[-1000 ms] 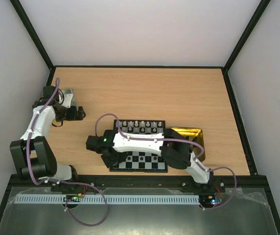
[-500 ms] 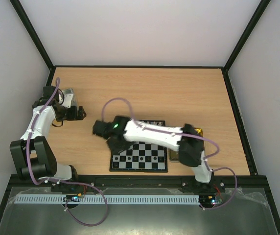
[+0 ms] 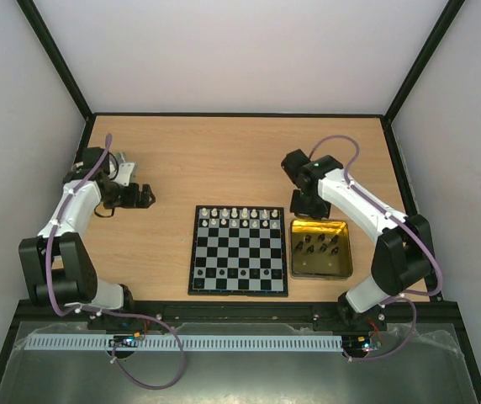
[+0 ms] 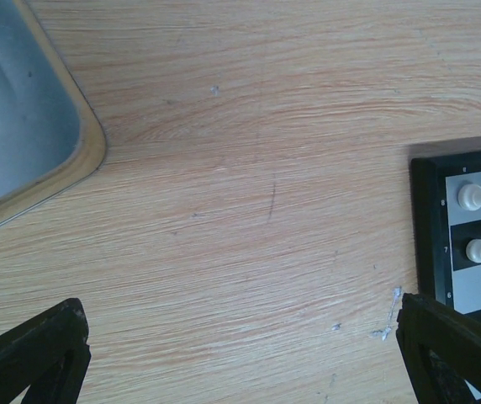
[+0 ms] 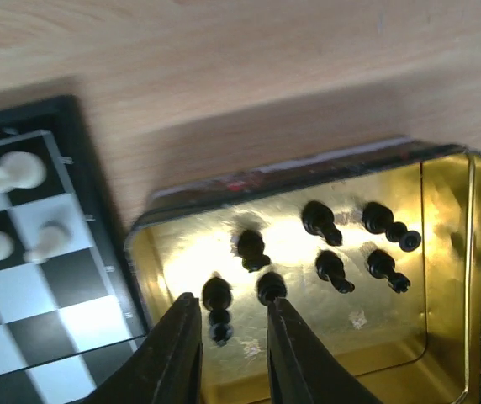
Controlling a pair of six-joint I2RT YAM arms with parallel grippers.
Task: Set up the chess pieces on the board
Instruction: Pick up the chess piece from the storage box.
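Right tool point(image 5: 230, 301) hovers, jaws barely parted and empty, over small black chess pieces point(image 5: 320, 220) lying in the shallow gold metal tin point(image 5: 446, 252), lower right. Left tool point(image 4: 239, 311) gapes wide, far left. Small white chess pieces point(image 3: 239, 217) fill the top rows of the black-and-white checked board point(image 3: 239, 265), centre frame, on the wooden bench point(image 3: 224, 151).

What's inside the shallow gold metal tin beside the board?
Small black chess pieces, at least seven, lie loose on the floor of the shallow gold metal tin; no white ones show. The right gripper hangs over the far side, so the floor under its fingers is hidden.
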